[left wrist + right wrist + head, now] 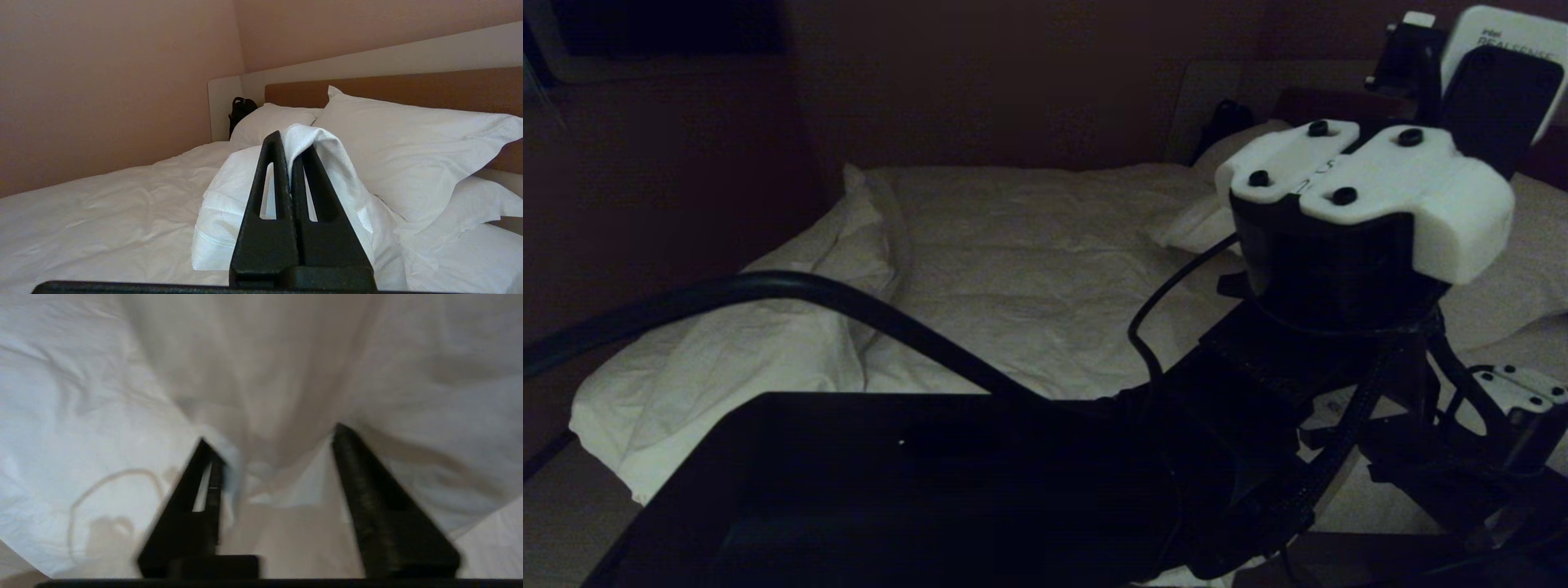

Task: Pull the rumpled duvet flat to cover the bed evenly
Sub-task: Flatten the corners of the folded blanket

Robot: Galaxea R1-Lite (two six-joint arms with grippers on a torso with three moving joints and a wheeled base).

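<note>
Black robot housing (915,490) is filling the foreground of the head view, cutting off the near edge of the bed (596,523) and hiding the right hand's fingers there. Beyond it the duvet (1029,269) is lying white and creased across the mattress, bunching into a rumpled heap at the near left corner. Left hand (292,163) is pinching a fold of this cloth, its fingers (273,183) pressed tight together and lifting the fold toward two plump pillows (404,151) leaning against the brown headboard (449,87). Right hand (271,437) is pointing into the duvet with its fingers parted around a ridge of cloth; whether they are gripping is hard to tell.
</note>
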